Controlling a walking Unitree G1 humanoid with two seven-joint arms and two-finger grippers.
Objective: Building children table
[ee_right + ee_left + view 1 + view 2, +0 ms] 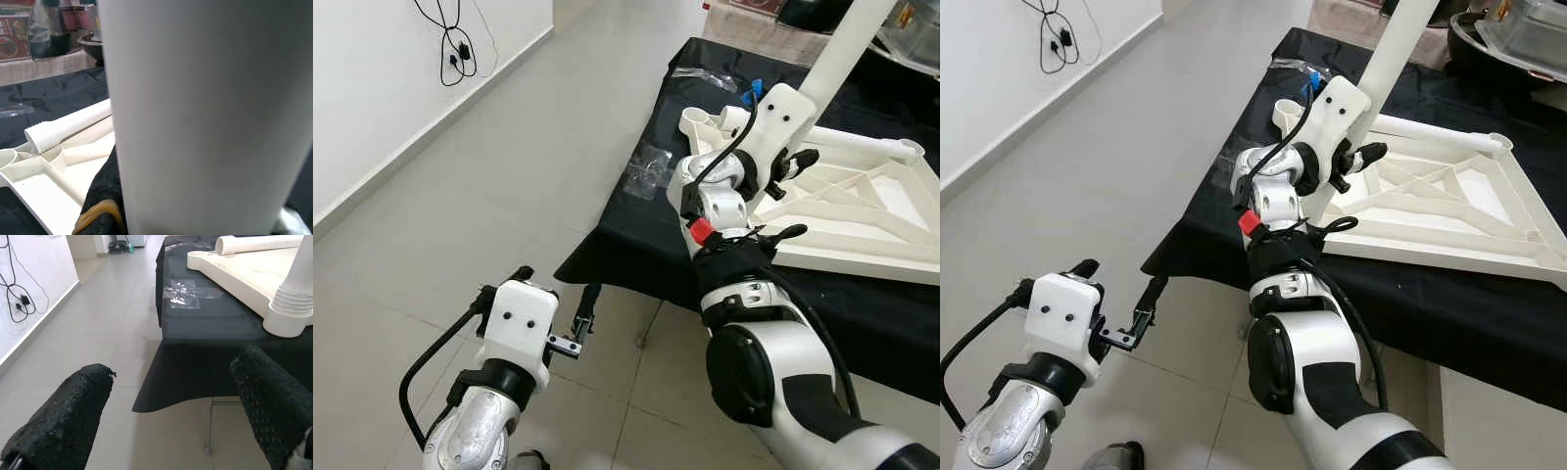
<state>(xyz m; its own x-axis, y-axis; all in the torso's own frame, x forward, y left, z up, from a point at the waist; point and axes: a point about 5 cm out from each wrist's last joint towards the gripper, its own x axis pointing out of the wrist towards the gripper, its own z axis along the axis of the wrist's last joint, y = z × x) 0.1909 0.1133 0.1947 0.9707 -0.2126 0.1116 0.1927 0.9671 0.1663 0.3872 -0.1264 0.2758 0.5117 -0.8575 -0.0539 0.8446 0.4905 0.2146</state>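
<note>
Left eye view shows a white wall with hanging black cables (pixel 455 44) on the left, then a wide grey tile floor (pixel 509 166). The left gripper (pixel 551 311) hovers over this floor beside the corner of the black tablecloth (pixel 636 235), its fingers spread wide and holding nothing. Clear plastic wrap (pixel 651 168) lies near the cloth's edge. Further right, the white table top (pixel 862 211) lies upside down on the cloth. The right gripper (pixel 1359 157) is closed around an upright white table leg (pixel 1396 49) standing in a corner socket of it. Another leg (pixel 1440 132) lies across the top.
</note>
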